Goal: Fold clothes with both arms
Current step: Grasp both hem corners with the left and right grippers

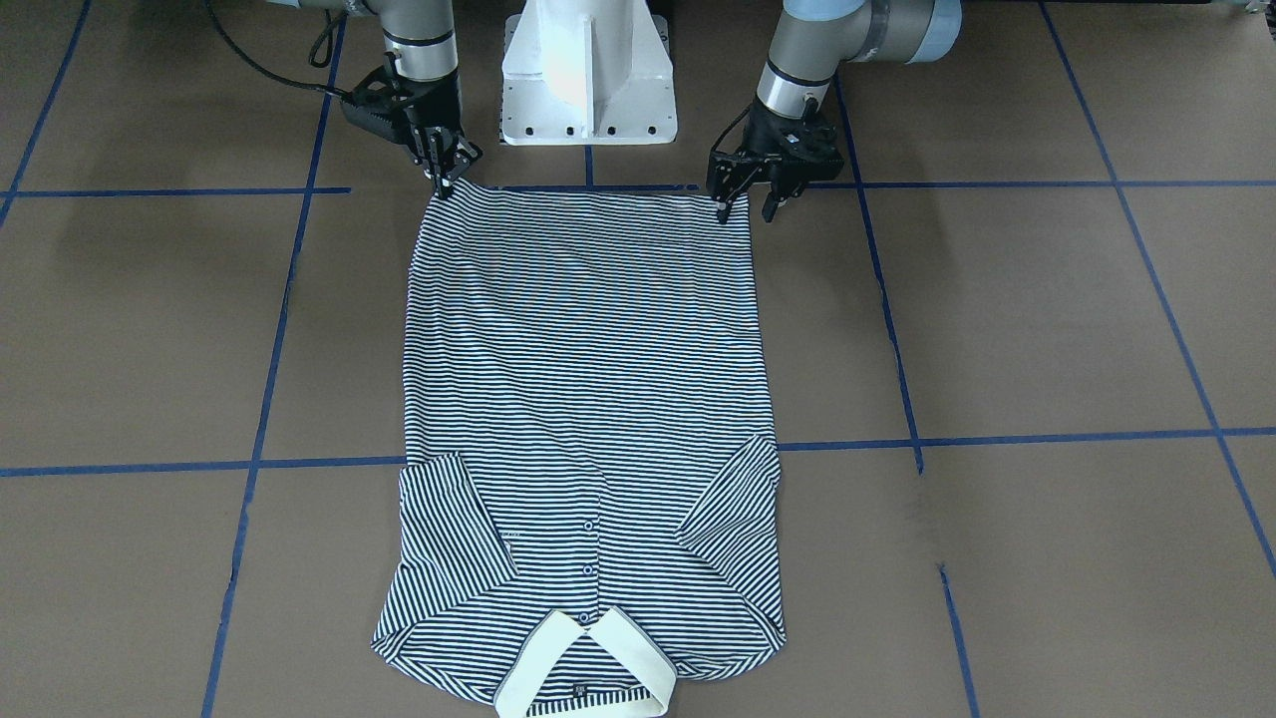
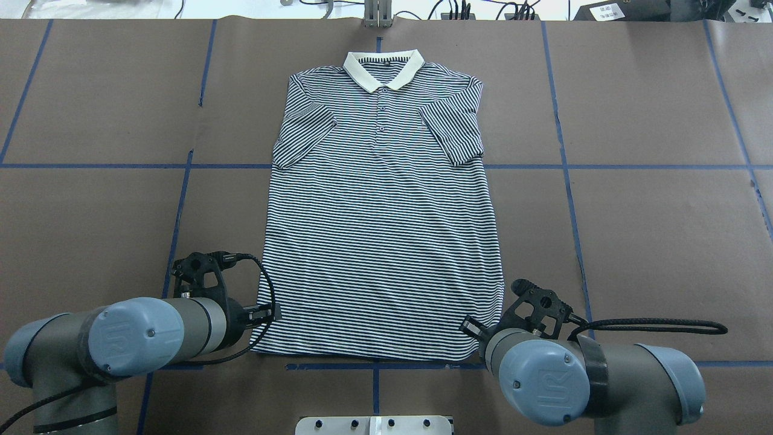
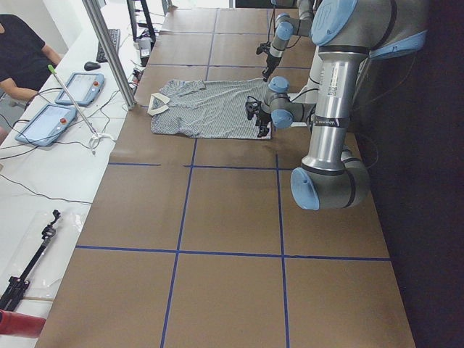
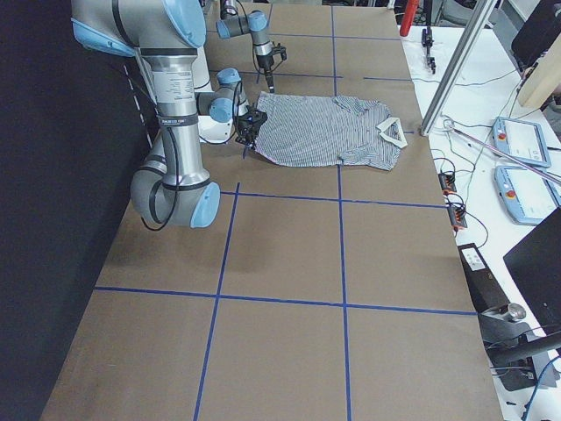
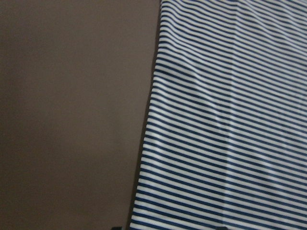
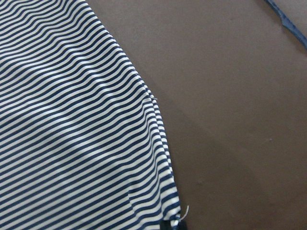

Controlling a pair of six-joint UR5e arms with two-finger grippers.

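Stripes, thin navy and white, run crosswise over the polo shirt. It lies flat and front-up on the matte brown counter, a long soft rectangle with its hem toward my base and its plain cream collar at the far end. Both short sleeves are turned in over the chest, making slanted wedges either side of the small buttons. My left pincer stands spread at one hem corner, one finger at the cloth's edge, the other over bare counter, holding nothing. My right pincer points down at the other corner, its fingers looking close together; whether they grip the knit I cannot tell. Blue tape lines cross the counter.
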